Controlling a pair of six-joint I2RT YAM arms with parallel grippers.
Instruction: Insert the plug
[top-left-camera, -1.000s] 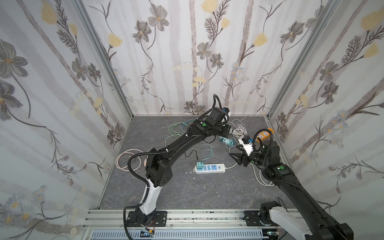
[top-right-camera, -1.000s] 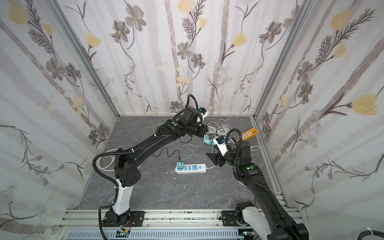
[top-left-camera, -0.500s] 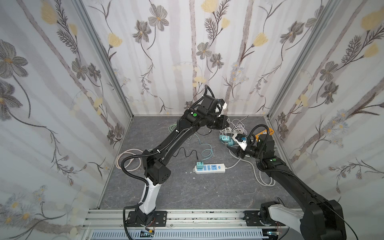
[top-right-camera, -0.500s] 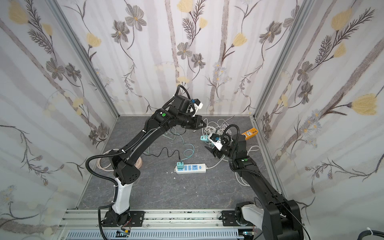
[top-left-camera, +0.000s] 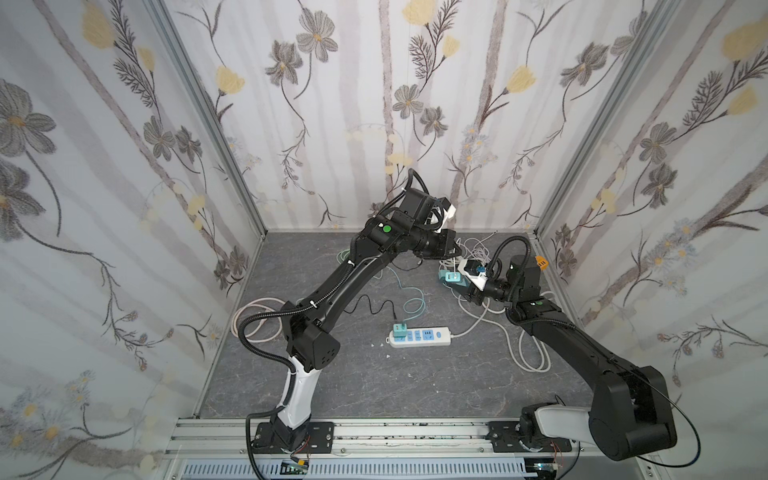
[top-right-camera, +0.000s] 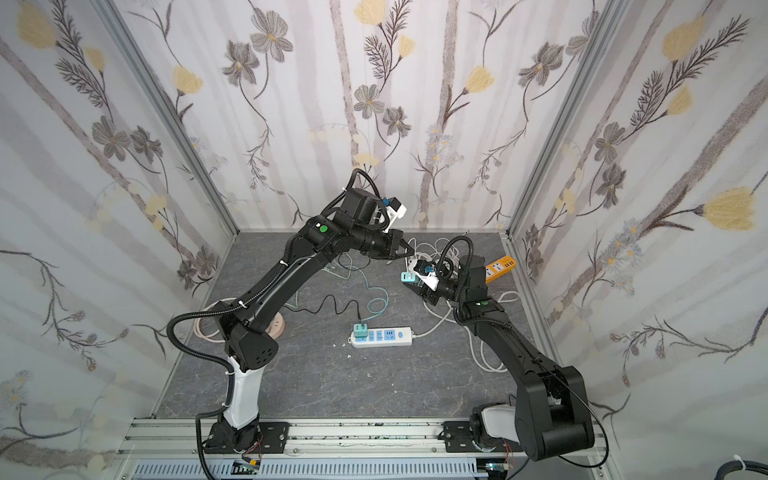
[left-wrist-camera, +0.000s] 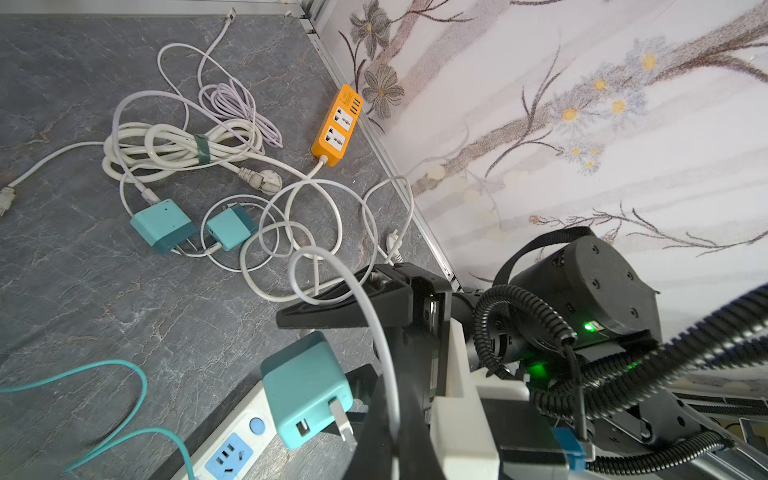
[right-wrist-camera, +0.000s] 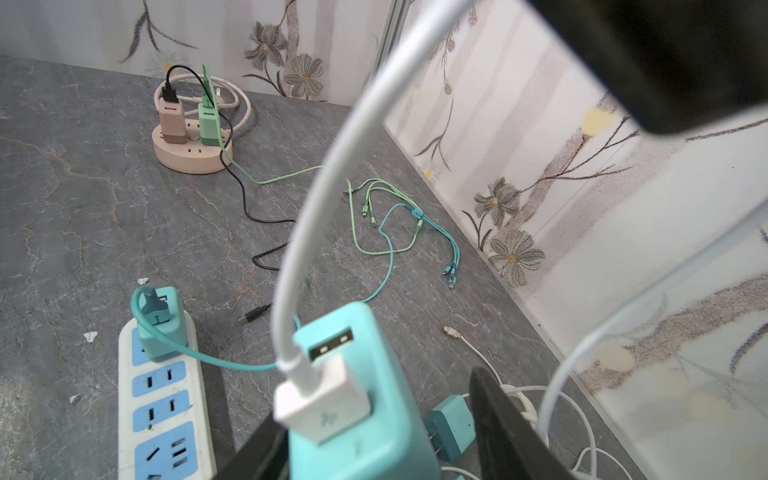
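Observation:
A teal charger adapter (right-wrist-camera: 365, 399) hangs above the floor between my right gripper's (right-wrist-camera: 374, 449) jaws. One finger (right-wrist-camera: 257, 449) touches it and the other finger (right-wrist-camera: 503, 432) stands clear, so the gripper is open. A white USB plug (right-wrist-camera: 320, 403) sits in the adapter's lower port. Its white cable (right-wrist-camera: 332, 187) arcs up to my left gripper (left-wrist-camera: 392, 440), which is shut on it. In both top views the adapter (top-left-camera: 450, 276) (top-right-camera: 407, 277) is at the back right, just below the left gripper (top-left-camera: 457, 249) (top-right-camera: 409, 251).
A white power strip (top-left-camera: 419, 336) (right-wrist-camera: 162, 403) lies mid-floor with a teal charger (right-wrist-camera: 160, 324) plugged in. An orange strip (left-wrist-camera: 337, 124), white cable coils (left-wrist-camera: 178, 149) and two loose teal chargers (left-wrist-camera: 164, 224) lie at the back right. A round beige socket (right-wrist-camera: 191, 145) stands left.
My right gripper has moved toward the back and in around the adapter. The left arm has lifted and turned its wrist, keeping the white cable.

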